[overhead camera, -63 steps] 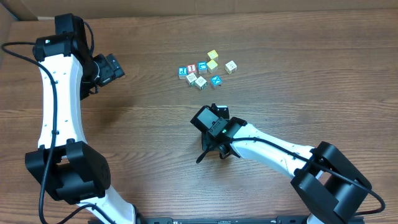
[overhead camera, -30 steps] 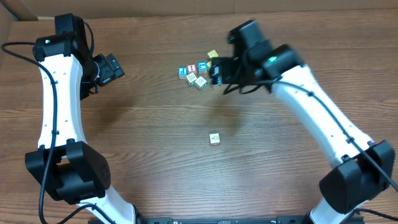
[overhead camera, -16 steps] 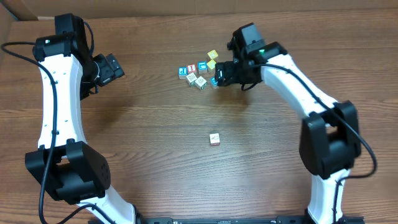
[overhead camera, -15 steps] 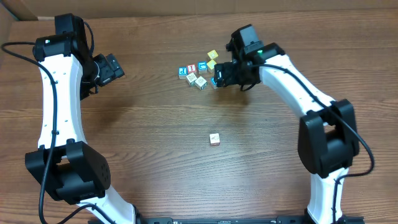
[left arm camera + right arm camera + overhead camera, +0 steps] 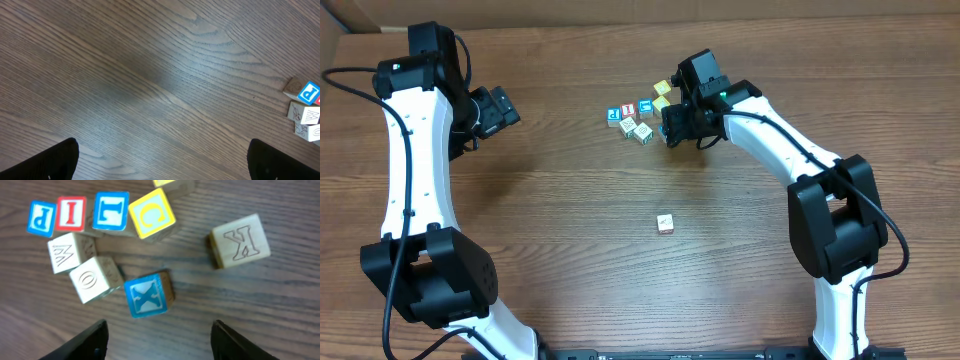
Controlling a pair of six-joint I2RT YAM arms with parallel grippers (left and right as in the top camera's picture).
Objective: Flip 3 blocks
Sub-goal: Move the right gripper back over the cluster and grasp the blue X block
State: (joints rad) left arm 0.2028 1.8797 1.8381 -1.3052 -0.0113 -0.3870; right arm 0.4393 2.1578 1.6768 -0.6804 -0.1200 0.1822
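A blue block with a white X (image 5: 147,294) lies on the wood just ahead of my right gripper (image 5: 162,342), whose jaws stand apart with nothing between them. Two cream blocks, one marked W (image 5: 67,253) and one marked O (image 5: 92,278), sit to its left. From overhead, the right gripper (image 5: 672,130) hovers at the right side of the block cluster and covers the X block. Another cream block (image 5: 665,224) lies alone at mid-table. My left gripper (image 5: 505,108) hangs open at the far left, its fingertips (image 5: 50,162) over bare wood.
Beside the task blocks are a blue P block (image 5: 41,217), a red I block (image 5: 71,214), a blue-faced block (image 5: 111,211), a yellow C block (image 5: 152,212) and a plain K block (image 5: 240,240). The P block (image 5: 310,92) shows at the left wrist view's right edge.
My right arm has swung from mid-table to the cluster, leaving the lone cream block behind, and its jaws have widened. The left arm has not moved.
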